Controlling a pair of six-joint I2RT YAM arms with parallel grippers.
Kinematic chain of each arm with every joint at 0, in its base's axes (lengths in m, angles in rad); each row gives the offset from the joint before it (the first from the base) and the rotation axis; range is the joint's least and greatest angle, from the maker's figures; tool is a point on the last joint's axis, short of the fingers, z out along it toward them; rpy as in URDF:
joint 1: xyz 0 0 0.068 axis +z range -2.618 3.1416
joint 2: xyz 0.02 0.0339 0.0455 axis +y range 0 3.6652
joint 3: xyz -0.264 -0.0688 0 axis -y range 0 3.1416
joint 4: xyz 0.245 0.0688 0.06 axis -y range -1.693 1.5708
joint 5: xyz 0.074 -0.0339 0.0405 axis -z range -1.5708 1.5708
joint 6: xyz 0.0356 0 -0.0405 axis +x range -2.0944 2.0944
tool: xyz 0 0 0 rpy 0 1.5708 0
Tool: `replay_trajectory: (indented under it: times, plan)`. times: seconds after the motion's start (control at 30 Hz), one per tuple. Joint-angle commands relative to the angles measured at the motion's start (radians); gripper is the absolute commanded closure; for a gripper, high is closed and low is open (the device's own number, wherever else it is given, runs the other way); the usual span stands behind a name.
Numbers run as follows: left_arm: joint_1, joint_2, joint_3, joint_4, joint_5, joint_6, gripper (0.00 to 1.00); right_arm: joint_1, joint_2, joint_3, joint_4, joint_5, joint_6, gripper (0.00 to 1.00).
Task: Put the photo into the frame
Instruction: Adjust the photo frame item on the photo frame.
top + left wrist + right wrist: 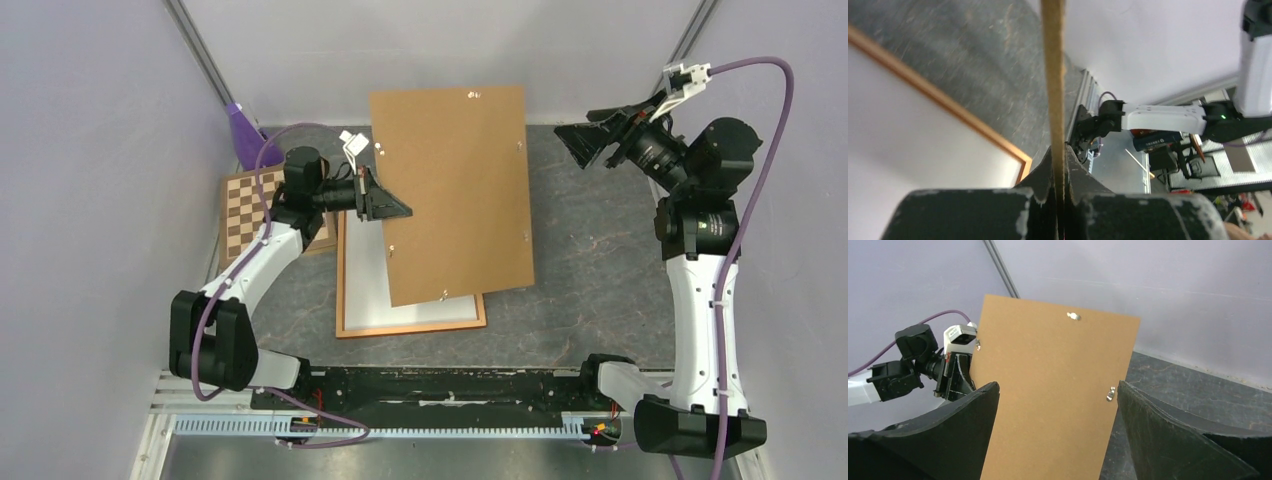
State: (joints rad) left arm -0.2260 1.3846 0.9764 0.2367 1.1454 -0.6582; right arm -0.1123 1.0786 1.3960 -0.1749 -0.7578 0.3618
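Jaws of the left gripper (385, 200) were shut on the left edge of the brown backing panel (455, 190), pinching it thin-side-on, as the left wrist view showed. The jaws of the right gripper (590, 143) stood wide apart and empty, raised at the right, well clear of the panel.

The frame (410, 328) lay flat on the surface (590, 270), beside a chessboard (245, 205). A white sheet (365, 275) filled its opening. This was probably the photo lying face down, though no printed side showed. The panel hung tilted over the frame's right part, hiding that side.

The risk, as I judged it, lay in the single grip. One narrow pinch at the edge of a wide board leaves it free to pivot or slide out, and a dropped corner could strike the sheet or knock the frame askew. If the panel were lowered crooked, it could ride up on a rail instead of seating, or drag the sheet out of place.
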Motion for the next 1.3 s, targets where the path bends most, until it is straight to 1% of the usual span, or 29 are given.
replay_trajectory:
  times: [0.0, 0.07, 0.13, 0.33, 0.4, 0.5, 0.63, 0.67, 0.87, 0.93, 1.03, 1.27]
  plan:
    - [0.033, -0.018, 0.093, -0.497, -0.019, 0.33, 0.98, -0.004, -0.015, -0.029, 0.025, 0.014, -0.019, 0.09]
    - [0.044, -0.01, 0.112, -0.605, -0.02, 0.391, 0.98, -0.004, -0.016, -0.04, 0.027, 0.013, -0.018, 0.09]
    - [0.06, -0.005, 0.108, -0.654, -0.011, 0.401, 0.98, -0.004, -0.017, -0.049, 0.028, 0.014, -0.019, 0.09]
    - [0.133, 0.024, 0.073, -0.698, 0.039, 0.388, 0.98, -0.004, -0.019, -0.084, 0.046, 0.011, -0.011, 0.09]
    - [0.161, 0.044, 0.072, -0.735, 0.065, 0.408, 0.98, -0.004, -0.019, -0.095, 0.048, 0.013, -0.012, 0.09]
    - [0.197, 0.065, 0.053, -0.75, 0.081, 0.421, 0.98, -0.004, -0.019, -0.104, 0.049, 0.016, -0.012, 0.09]
    - [0.224, 0.096, 0.05, -0.796, 0.106, 0.456, 0.98, -0.005, -0.018, -0.115, 0.052, 0.018, -0.012, 0.09]
    - [0.261, 0.099, 0.048, -0.802, 0.108, 0.46, 0.98, -0.006, -0.018, -0.119, 0.053, 0.018, -0.011, 0.09]
    - [0.314, 0.12, 0.055, -0.858, 0.132, 0.475, 0.98, -0.005, -0.024, -0.138, 0.058, 0.022, -0.004, 0.09]
    - [0.325, 0.141, 0.076, -0.926, 0.138, 0.529, 0.98, -0.007, -0.026, -0.141, 0.058, 0.021, -0.005, 0.09]
    - [0.335, 0.175, 0.102, -0.992, 0.15, 0.58, 0.98, -0.009, -0.032, -0.148, 0.058, 0.024, -0.005, 0.09]
    - [0.341, 0.24, 0.175, -1.168, 0.156, 0.753, 0.98, -0.012, -0.038, -0.16, 0.058, 0.026, -0.008, 0.09]
